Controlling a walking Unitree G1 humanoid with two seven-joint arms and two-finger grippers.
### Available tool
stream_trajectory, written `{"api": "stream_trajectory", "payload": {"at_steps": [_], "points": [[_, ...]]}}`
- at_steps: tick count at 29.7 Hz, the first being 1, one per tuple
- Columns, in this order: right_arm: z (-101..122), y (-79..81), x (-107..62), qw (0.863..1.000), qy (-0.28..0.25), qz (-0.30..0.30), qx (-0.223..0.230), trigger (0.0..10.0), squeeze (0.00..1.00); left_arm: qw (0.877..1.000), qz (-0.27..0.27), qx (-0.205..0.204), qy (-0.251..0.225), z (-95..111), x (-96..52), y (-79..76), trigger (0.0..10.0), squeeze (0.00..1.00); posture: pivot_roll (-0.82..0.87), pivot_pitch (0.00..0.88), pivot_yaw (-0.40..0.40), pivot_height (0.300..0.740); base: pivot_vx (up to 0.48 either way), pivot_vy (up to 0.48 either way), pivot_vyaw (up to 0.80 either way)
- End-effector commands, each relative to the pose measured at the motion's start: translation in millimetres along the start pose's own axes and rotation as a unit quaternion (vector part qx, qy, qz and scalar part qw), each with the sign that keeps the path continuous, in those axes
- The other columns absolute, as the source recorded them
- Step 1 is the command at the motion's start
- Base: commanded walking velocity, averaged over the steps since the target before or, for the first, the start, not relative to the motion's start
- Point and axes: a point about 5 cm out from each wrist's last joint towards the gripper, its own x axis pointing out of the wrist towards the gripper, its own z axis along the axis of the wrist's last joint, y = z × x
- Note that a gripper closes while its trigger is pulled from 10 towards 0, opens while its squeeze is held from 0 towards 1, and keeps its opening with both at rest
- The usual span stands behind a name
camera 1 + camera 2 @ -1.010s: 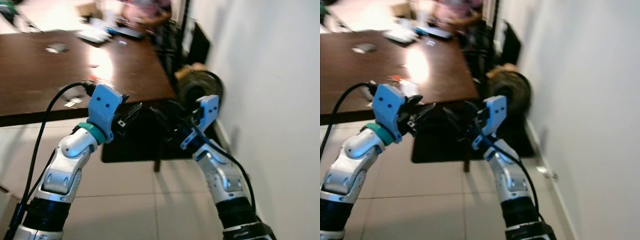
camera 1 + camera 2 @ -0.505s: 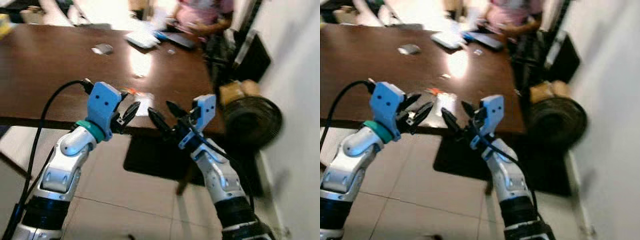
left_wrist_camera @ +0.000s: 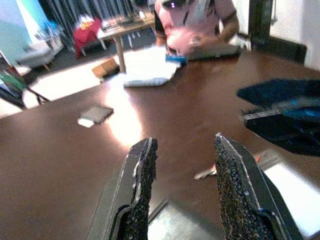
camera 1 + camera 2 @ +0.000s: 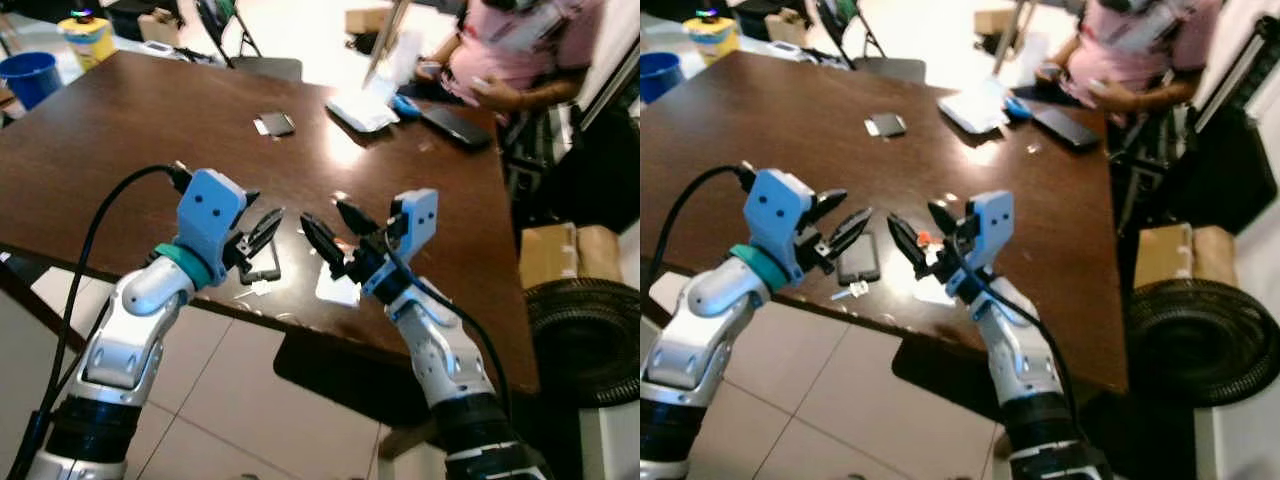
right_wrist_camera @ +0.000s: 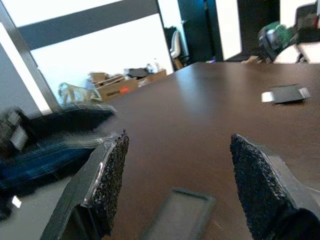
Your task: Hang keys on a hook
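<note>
Dark wooden table (image 4: 120, 130) over pale tiled floor (image 4: 230, 400).

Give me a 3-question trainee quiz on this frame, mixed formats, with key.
1. True or false: the left gripper is shut on the keys.
2. What lies on the brown table under the two grippers? A) a black phone B) a mug C) a book
3. Fill in: the person in pink sits at the table's ____ side, far or near.

Key:
1. False. Both the left gripper and the right gripper hover open above the near table edge, holding nothing.
2. A. The black phone lies flat there, with a small metal piece with a red tag beside it.
3. Far.
</note>
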Motion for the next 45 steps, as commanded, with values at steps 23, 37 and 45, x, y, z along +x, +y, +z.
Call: {"api": "stream_trajectory", "payload": {"at_steps": [23, 37, 45], "points": [[-4.2, -6.3, -2.5, 1.0, 0.007, -0.022, 0.018, 10.0, 0.0, 0.975, -0.196, -0.086, 0.063, -17.1, -22.7, -35.2, 10.0, 0.0, 0.08, 0.0, 0.054, 0.74, 0.167, 0.0, -0.22], [-14.3, -17.3, -21.6, 0.985, 0.121, 0.051, -0.114, 10.0, 0.0, 0.949, -0.202, -0.149, 0.189, -57.9, -39.4, -27.6, 10.0, 0.0, 0.06, 0.0, 0.051, 0.74, 0.0, 0.0, 0.0], [-13.7, -26.4, -33.2, 0.98, 0.145, 0.051, -0.129, 10.0, 0.0, 0.949, -0.186, -0.134, 0.218, -63.5, -22.2, -47.9, 10.0, 0.0, 0.04, 0.0, 0.04, 0.74, 0.0, 0.0, 0.0]]}}
